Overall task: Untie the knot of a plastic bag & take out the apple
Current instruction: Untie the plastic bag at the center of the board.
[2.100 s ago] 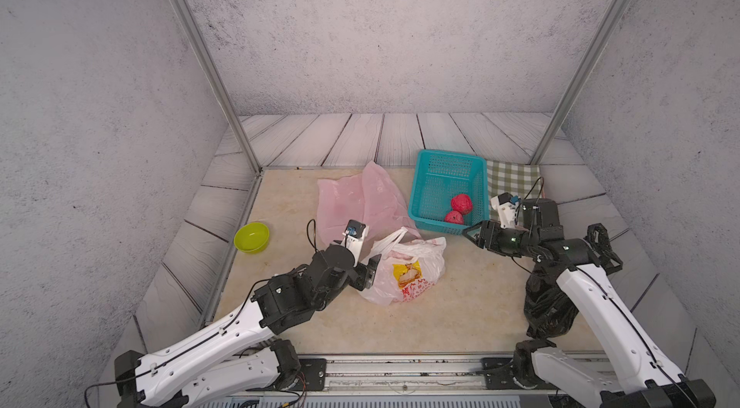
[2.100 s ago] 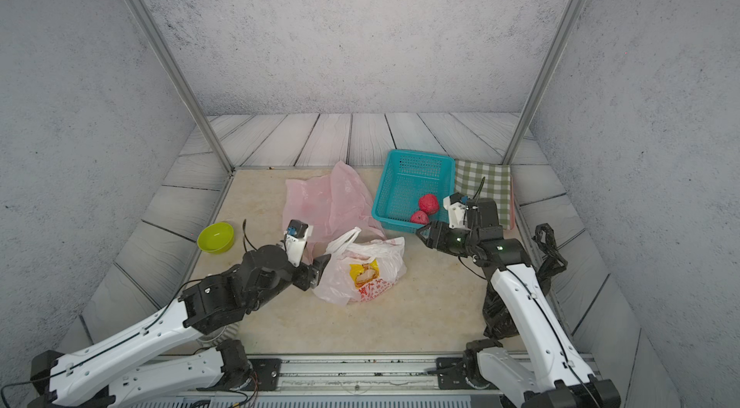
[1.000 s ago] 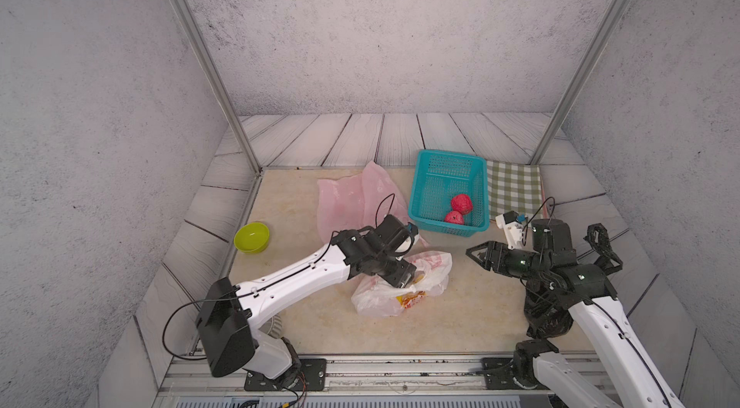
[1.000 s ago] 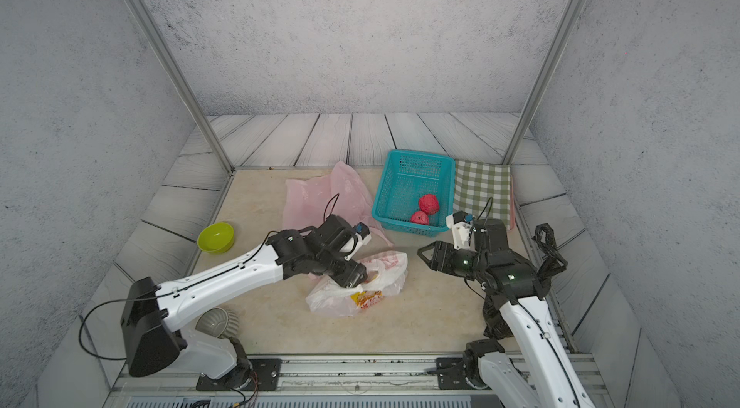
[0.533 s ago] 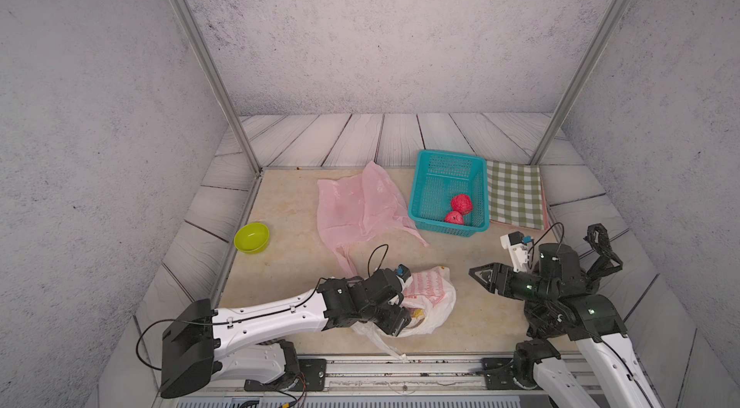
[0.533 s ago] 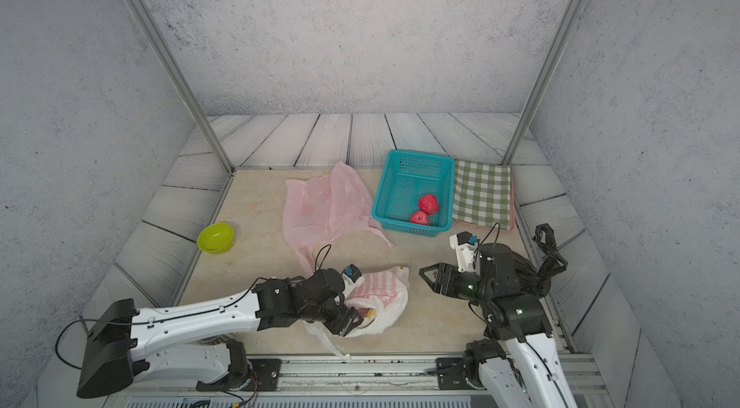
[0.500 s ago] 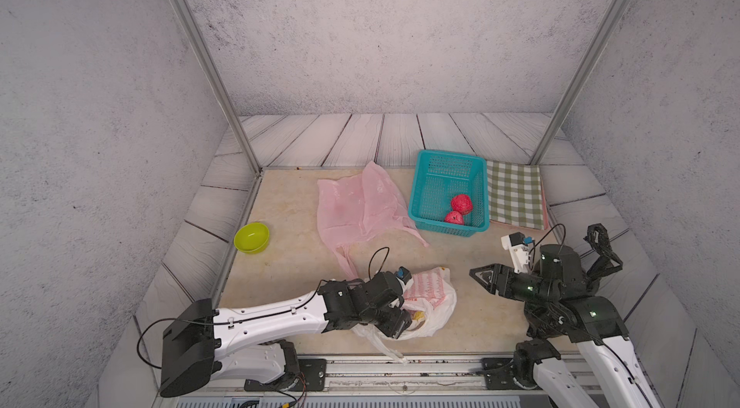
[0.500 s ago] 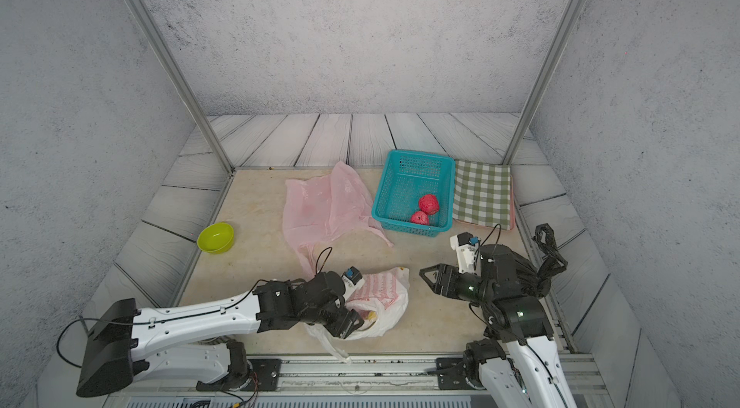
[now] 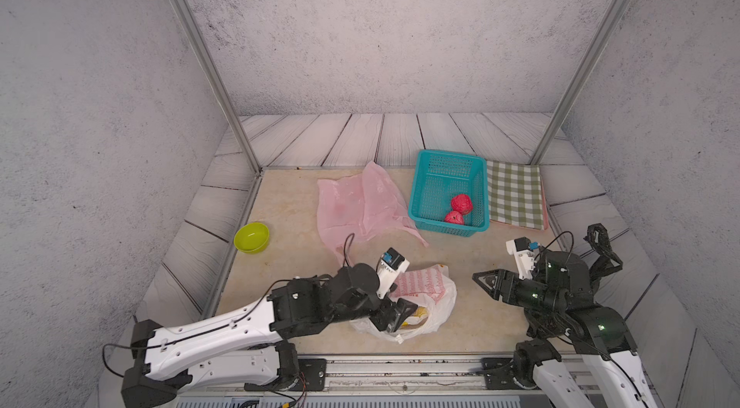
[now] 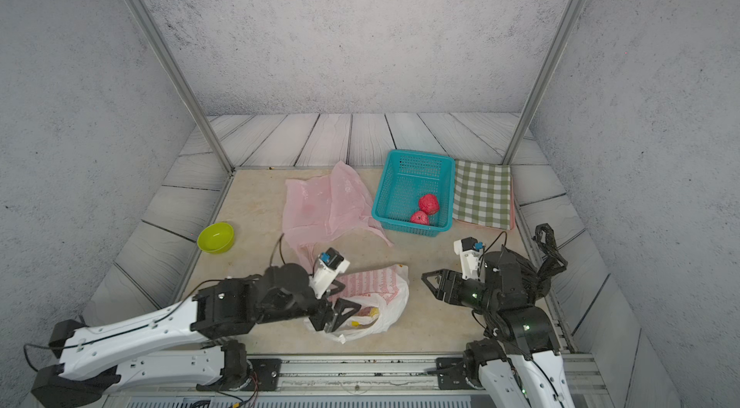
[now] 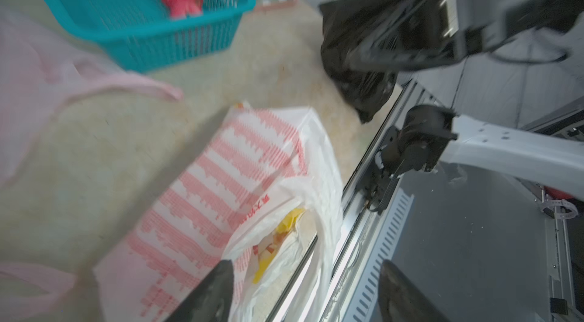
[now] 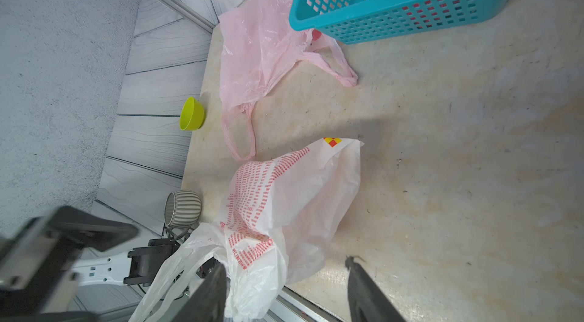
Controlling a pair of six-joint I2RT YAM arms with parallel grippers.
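White, red-printed plastic: the bag (image 9: 424, 290) lies at the table's (image 9: 288, 202) front edge, near the middle. Its long axis runs from that edge back toward the far right corner, with the gaping mouth in front and the closed bottom pointing at the basket (image 9: 444, 228). At the mouth, the left end effector (image 9: 396, 316) is released, its fingers spread with loose film between them. Something yellow shows inside; whether an apple is there I cannot tell. Just right of the bag, the right end effector (image 9: 484, 286) hovers released and empty, pointing at it. Farther back, a green bowl (image 9: 251, 237) sits beside the left edge, and a pink bag (image 9: 352, 206) lies flat against the basket. Two red apples (image 9: 461, 203) sit in the basket's near right corner, and a checked cloth (image 9: 514, 194) lies beside it.
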